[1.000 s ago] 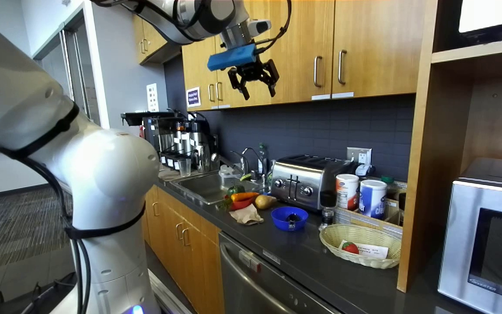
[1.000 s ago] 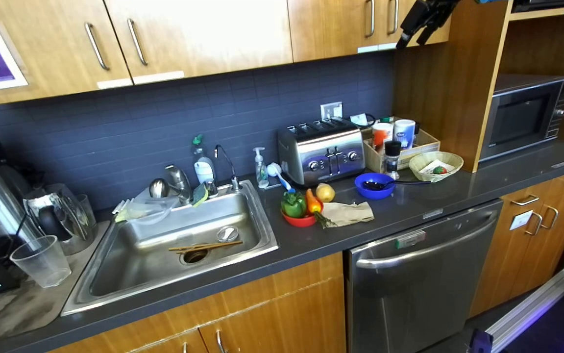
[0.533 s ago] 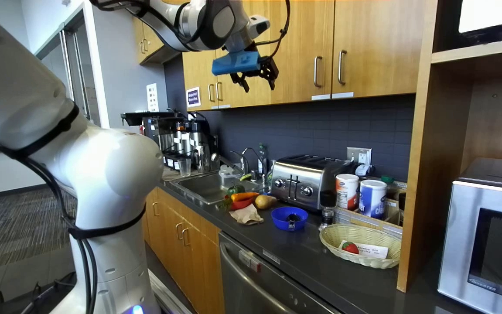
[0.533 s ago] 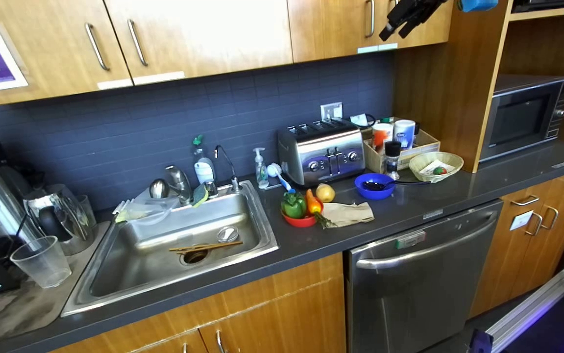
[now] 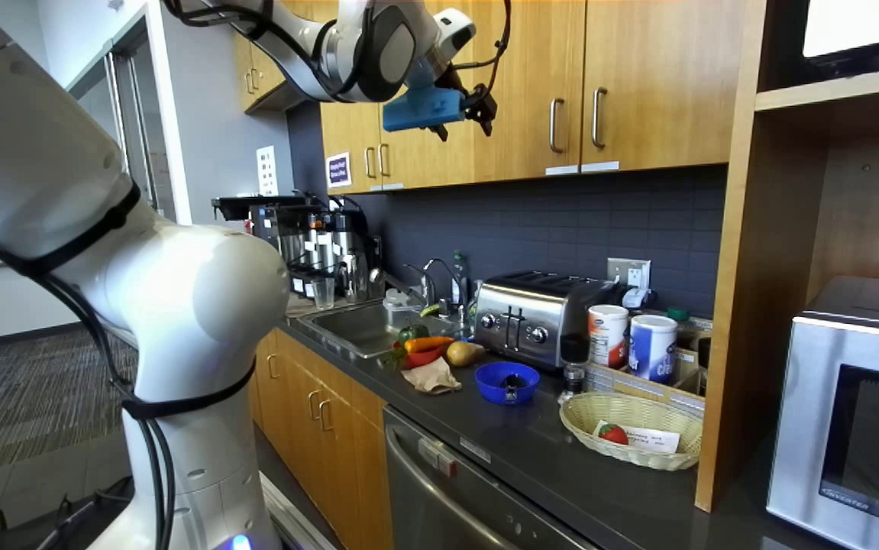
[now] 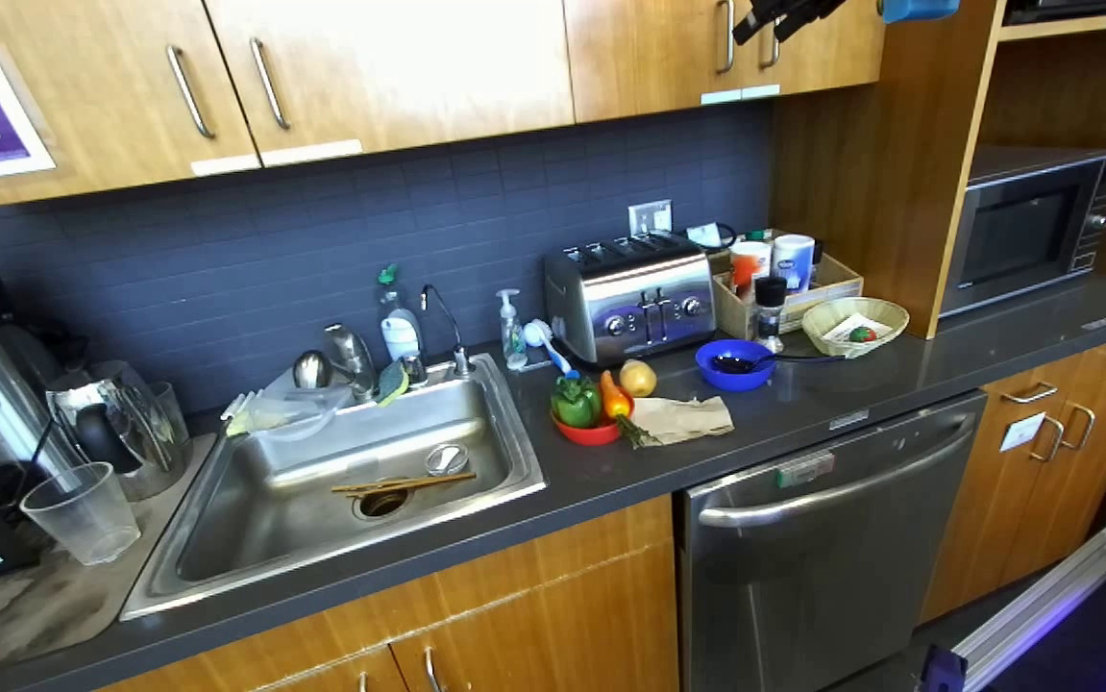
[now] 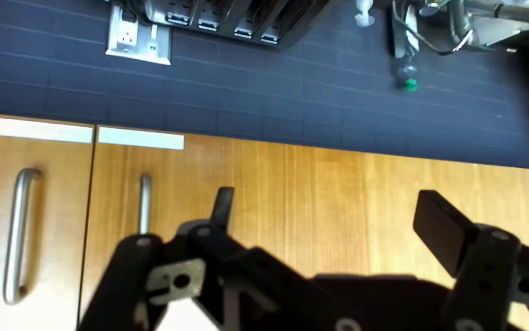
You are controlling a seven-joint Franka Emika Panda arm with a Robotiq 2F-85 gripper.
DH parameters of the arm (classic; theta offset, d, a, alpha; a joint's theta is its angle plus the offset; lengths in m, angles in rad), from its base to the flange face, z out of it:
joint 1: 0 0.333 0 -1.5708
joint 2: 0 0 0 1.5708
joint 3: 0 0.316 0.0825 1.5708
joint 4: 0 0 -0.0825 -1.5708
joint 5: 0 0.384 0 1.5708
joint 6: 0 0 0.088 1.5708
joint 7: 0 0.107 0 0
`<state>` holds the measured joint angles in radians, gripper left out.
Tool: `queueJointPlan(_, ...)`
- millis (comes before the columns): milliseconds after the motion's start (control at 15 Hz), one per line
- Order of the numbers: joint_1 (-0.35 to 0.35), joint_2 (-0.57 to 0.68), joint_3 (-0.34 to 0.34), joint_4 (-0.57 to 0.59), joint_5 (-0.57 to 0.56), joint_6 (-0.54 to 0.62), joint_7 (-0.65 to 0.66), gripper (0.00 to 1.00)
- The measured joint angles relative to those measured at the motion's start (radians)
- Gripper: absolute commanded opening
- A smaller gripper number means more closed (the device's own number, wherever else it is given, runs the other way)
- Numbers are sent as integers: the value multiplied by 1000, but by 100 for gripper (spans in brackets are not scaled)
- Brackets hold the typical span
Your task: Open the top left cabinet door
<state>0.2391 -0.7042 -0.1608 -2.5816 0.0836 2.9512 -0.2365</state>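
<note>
While a slim vertical silver bar handle (image 5: 554,125) is carried along its right edge, the tall flat honey-brown wooden upper cabinet door (image 5: 527,130) is seen closed, set high above the dark grey countertop (image 6: 581,476) and flush with the matching wooden door (image 5: 668,84), by which a like silver handle (image 5: 598,117) is borne along the left edge. The bottoms of both doors are marked with white label strips (image 7: 141,138). Before the closed door, the black two-fingered gripper (image 7: 326,207) is held up with its fingers spread wide apart; nothing is gripped. In the wrist view, the closed door's handle is seen outside the gap, partly covered by the gripper; in an exterior view, the two are shown apart. By the gripper, a blue block (image 5: 424,108) is mounted on the white jointed robot arm (image 5: 202,290).

Beneath the doors, a wall of dark blue-grey tiles (image 6: 514,211) is shown. On the countertop, a silver four-slot toaster (image 6: 629,298) is placed, and near it a blue plastic bowl (image 6: 734,378) is set, a black utensil (image 6: 807,358) being rested in it. A green pepper (image 6: 576,401) is contained by a small red bowl (image 6: 588,437). Farther along, a red strawberry (image 5: 613,435) is held by a pale woven basket (image 5: 630,457). Brown chopsticks (image 6: 418,481) are laid in the stainless steel sink (image 6: 255,519).
</note>
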Motion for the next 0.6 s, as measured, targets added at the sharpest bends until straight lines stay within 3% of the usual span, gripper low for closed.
queueJointPlan(600, 20, 97, -62, -1, 1, 249, 114, 100)
